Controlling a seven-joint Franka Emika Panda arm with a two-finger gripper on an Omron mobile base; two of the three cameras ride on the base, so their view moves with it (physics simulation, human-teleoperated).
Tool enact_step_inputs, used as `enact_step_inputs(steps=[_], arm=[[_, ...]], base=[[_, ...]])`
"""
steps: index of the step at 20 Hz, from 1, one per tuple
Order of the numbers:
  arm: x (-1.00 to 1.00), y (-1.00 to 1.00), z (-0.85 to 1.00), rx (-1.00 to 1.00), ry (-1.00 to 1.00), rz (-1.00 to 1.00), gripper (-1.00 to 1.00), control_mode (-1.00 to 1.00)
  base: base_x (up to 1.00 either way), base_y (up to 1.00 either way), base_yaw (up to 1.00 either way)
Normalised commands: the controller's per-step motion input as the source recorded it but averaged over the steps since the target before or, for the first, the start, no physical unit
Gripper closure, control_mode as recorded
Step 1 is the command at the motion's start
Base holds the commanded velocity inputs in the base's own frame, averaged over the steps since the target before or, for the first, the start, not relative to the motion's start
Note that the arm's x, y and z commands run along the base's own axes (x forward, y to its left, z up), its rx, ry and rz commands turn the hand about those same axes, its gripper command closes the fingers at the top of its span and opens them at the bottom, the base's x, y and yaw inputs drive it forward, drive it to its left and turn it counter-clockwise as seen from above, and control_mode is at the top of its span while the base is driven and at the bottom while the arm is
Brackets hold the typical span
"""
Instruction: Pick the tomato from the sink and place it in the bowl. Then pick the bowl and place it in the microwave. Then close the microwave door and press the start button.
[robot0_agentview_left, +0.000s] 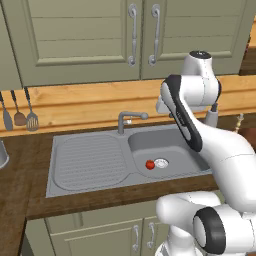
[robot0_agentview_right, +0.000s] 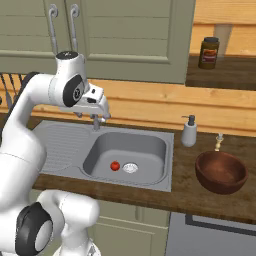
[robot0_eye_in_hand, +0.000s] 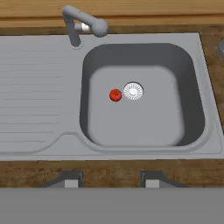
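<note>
Hovering high above the sink (robot0_agentview_right: 55, 142), the arm has not started the first pick, by my reading: nothing of the task looks done. Largest things first. Green cabinet doors (robot0_agentview_left: 85, 35) span the wall above a wooden backsplash; below runs the dark wooden counter (robot0_agentview_right: 200, 197) with the sink set into it, ribbed drainboard (robot0_agentview_left: 87, 160) to one side, basin (robot0_eye_in_hand: 175, 113) to the other. The bowl (robot0_agentview_right: 221, 171) stands empty on the counter, well apart from the basin, on the side away from the drainboard. The faucet (robot0_eye_in_hand: 81, 24) rises at the back rim, its spout reaching over the basin's far corner. A soap dispenser (robot0_agentview_right: 189, 131) stands between sink and bowl; a dark jar (robot0_agentview_right: 209, 52) sits on a shelf above; utensils (robot0_agentview_left: 20, 112) hang beyond the drainboard. The gripper (robot0_eye_in_hand: 108, 180) is poised over the near rim, looking down; its fingers stand apart with nothing between them. Smallest: the tomato (robot0_eye_in_hand: 115, 95) lies on the basin floor, just beside the drain (robot0_eye_in_hand: 133, 91), on its drainboard side. Left to do: tomato to bowl, bowl to microwave, door, start button. Judgement: the descent looks open; the faucet spout is the nearest obstruction, and the round tomato may roll when touched.
</note>
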Motion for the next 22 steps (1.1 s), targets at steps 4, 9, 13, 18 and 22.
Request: enact_step_inputs(steps=[4, 9, 13, 18, 22], arm=[[-0.53, -0.1, -0.06, 0.0, -0.02, 0.0, -1.0, -1.0], [-0.86, -0.03, -0.24, 0.0, 0.0, 0.0, -1.0, -1.0], [-0.43, -0.07, -0.27, 0.0, -0.01, 0.0, -1.0, -1.0], [0.02, -0.25, -0.4, 0.05, 0.0, 0.0, -1.0, -1.0], [0.13, -0.28, -0.51, 0.07, 0.0, 0.0, -1.0, -1.0]], base=[[0.0, 0.0, 0.0], [0.0, 0.0, 0.0], [0.0, 0.0, 0.0], [0.0, 0.0, 0.0], [0.0, 0.0, 0.0]])
